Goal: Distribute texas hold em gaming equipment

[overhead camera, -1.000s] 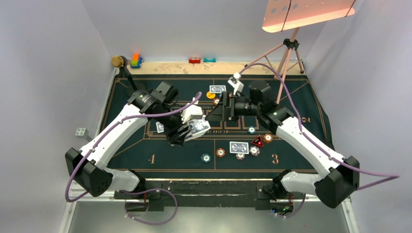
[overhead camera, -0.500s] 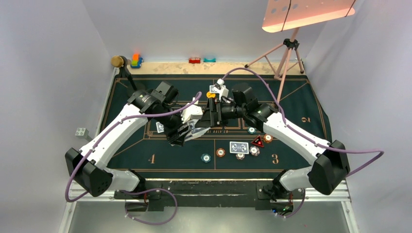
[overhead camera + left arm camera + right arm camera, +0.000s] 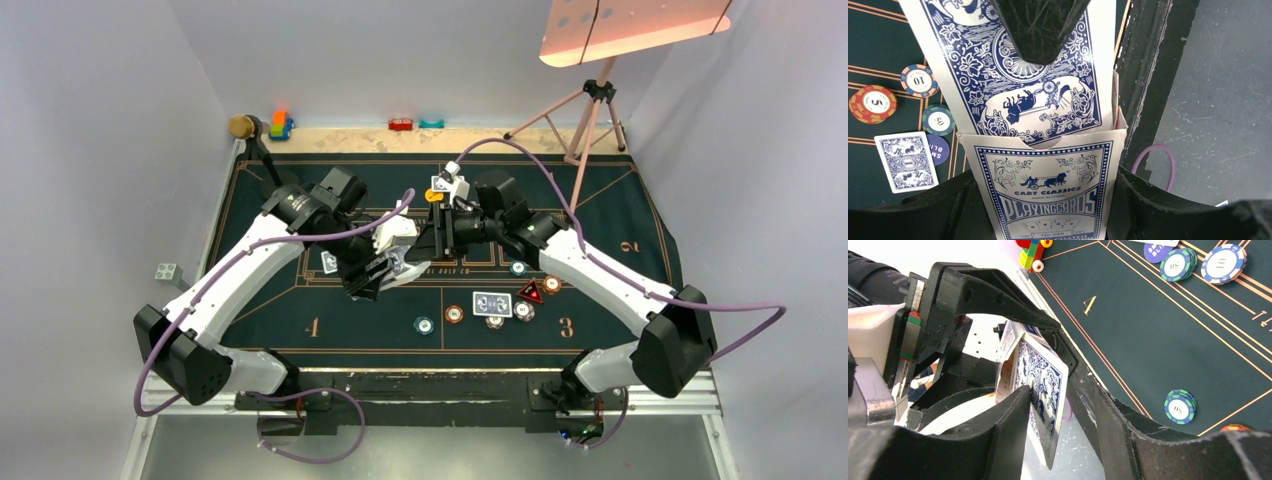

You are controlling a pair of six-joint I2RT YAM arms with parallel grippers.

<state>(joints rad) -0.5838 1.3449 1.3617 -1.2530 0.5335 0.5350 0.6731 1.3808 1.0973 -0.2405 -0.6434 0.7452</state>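
Dark green felt mat [image 3: 620, 210] covers the counter [image 3: 340, 135]. Above it the left claw [image 3: 385, 272] pinches the card box [image 3: 1048, 195], a playing card [image 3: 1018, 95] poking from the box mouth. The right claw [image 3: 1058, 390] is closing around that card: best close flat on both faces, then draw straight out along the box.

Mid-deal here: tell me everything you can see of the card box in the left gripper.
The card box is white cardboard printed in blue: an ornate border, a chariot emblem and the words "Cart Classics Playing Cards". Its top end is open, with a thumb notch cut in the front edge. It is held in the air, clamped at its sides between the left fingers. A blue-backed card sticks well out of the opening, and a right finger lies across that card's back. The box's lower end is out of frame.
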